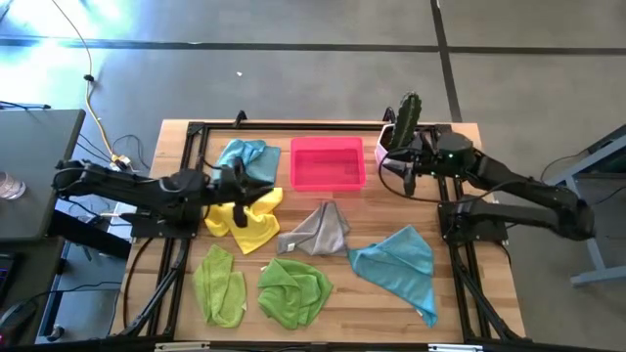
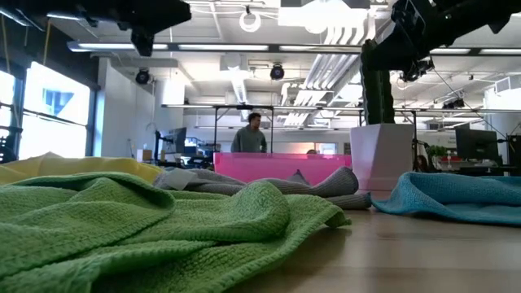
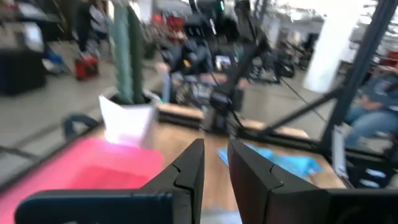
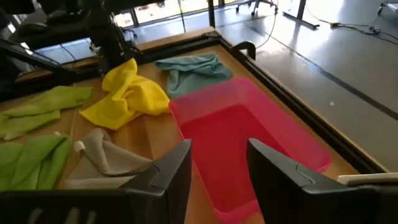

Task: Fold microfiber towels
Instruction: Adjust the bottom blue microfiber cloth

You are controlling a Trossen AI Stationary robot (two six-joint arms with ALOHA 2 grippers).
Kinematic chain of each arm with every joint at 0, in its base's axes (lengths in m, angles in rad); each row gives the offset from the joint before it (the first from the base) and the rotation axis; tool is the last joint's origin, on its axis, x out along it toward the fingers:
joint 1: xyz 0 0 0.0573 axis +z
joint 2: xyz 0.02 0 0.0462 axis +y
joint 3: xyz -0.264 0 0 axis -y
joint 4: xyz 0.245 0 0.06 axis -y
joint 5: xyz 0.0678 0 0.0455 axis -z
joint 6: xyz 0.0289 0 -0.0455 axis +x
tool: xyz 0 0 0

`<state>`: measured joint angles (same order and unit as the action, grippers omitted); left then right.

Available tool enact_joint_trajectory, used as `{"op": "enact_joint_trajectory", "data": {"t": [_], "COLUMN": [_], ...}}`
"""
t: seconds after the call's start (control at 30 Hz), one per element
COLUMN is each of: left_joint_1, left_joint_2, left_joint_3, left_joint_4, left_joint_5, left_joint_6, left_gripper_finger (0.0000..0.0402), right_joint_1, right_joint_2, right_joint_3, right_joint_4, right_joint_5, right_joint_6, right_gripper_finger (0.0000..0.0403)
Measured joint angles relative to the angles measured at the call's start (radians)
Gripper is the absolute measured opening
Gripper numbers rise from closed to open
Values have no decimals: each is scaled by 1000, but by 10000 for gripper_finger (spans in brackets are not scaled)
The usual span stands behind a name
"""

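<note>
Microfiber towels (image 1: 293,264) lie crumpled and unfolded, the yellow towel (image 1: 245,219) just below the narrowly parted, empty left gripper (image 1: 238,182), which should probably pinch one clear corner, while the spread, empty right gripper (image 1: 409,174) waits beside the pink tray (image 1: 327,163).

The high view looks straight down on the whole bench (image 1: 460,293). The low view sits at bench level, close behind a green towel (image 2: 146,228), facing the room. Each wrist view looks forward past its own fingers. All four share the pink tray (image 1: 328,163) (image 2: 277,167) (image 3: 93,168) (image 4: 249,143).
</note>
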<state>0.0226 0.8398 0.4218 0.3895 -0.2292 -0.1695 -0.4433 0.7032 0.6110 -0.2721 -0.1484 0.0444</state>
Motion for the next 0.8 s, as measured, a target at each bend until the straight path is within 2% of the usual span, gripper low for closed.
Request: {"op": "enact_joint_trajectory", "data": {"t": [0.1, 0.33, 0.57, 0.8], "left_joint_1": [-27, -124, -227, -313], "left_joint_2": [88, 279, 415, 484], "left_joint_3": [27, 110, 196, 246], "left_joint_4": [4, 4, 5, 6], "left_joint_5": [31, 144, 149, 138], "left_joint_6": [-66, -169, -169, -193], "left_gripper_finger": [62, 62, 62, 62], "right_joint_1": [57, 185, 356, 544], "right_joint_2": [30, 101, 204, 344], "right_joint_3": [7, 7, 7, 7], "right_joint_4": [-2, -33, -39, -74], "right_joint_5": [43, 44, 44, 17], "right_joint_6": [8, 149, 259, 415], "right_gripper_finger": [145, 145, 145, 145]}}
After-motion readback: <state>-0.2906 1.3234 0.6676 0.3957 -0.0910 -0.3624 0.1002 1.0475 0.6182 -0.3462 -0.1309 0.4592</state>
